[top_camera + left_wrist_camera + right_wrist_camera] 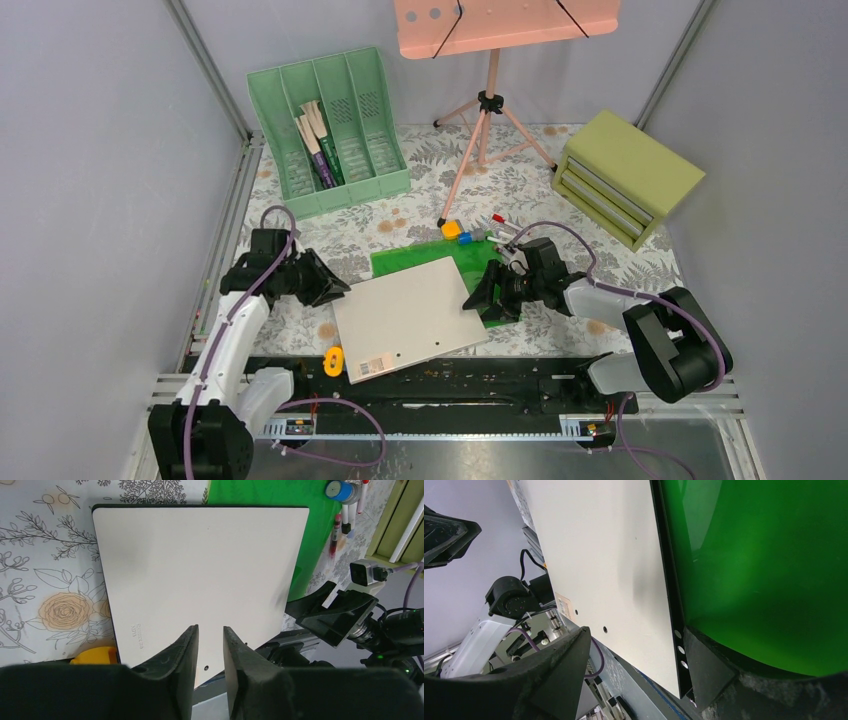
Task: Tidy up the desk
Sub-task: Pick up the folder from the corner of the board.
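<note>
1. Since organizing the tabletop (395, 225) starts with what lies loose on it, we first place it: its fern-and-flower cloth spreads under everything, between the aluminium rails, ahead of both arm bases.
2. A white board (410, 318) lies flat near the front rail, turned at a slant, its far side overlapping a green folder (405, 260).
3. That board sits directly between the arms. The left gripper (335, 288) is at its left corner and the right gripper (487, 295) at its right edge, so neither is clearly nearer.
4. On the left, the fingers (182, 660) stand narrow, with a slim gap through which the board shows; we see nothing clamped.
5. On the right, the fingers (559, 675) stand wide, straddling the board's dark edge and the folder's rim.
6. We judge that the coming move turns on this: the board's thin edges face each arm, so either side must meet an edge squarely. The green file rack (330, 130), far back on the left, looks a likely home.
</note>
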### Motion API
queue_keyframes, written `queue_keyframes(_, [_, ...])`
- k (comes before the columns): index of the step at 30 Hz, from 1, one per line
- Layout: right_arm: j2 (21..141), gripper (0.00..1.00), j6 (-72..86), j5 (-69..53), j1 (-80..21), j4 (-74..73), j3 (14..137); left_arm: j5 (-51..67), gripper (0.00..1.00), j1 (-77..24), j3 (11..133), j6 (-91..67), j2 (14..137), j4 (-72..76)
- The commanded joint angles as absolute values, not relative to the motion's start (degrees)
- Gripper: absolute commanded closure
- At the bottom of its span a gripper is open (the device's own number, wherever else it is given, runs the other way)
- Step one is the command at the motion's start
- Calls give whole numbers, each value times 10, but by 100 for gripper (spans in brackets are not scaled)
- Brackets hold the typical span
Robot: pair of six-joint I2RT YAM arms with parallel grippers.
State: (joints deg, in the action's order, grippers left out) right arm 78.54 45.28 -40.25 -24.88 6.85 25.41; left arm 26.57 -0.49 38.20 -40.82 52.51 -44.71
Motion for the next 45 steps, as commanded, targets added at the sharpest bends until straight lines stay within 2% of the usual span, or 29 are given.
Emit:
queue_keyframes(1, [779,25,453,-419,-255,85,251,242,78,-10,422,-383,522,-467])
queue_keyframes(4, [767,24,455,-416,-255,81,254,227,80,-13,430,-374,527,-480])
queue_keyframes(6, [761,22,455,-416,-255,76,255,211,77,-16,432,-373,529,-490])
queue_keyframes(13, [736,16,451,-391,-260,27,256,122,46,-24,434,-372,549,-553])
queue_keyframes(20, [750,16,459,-356,-286,-33,269,88,25,-46,406,-397,573,-555])
queue_keyframes(24, [760,15,467,-341,-303,-37,272,71,22,-68,403,-423,579,-541])
queue_keyframes(34, [797,17,463,-364,-315,-6,274,139,21,-86,370,-435,630,-461])
queue_keyframes(45, [796,18,465,-370,-316,31,268,198,27,-87,369,-431,640,-418])
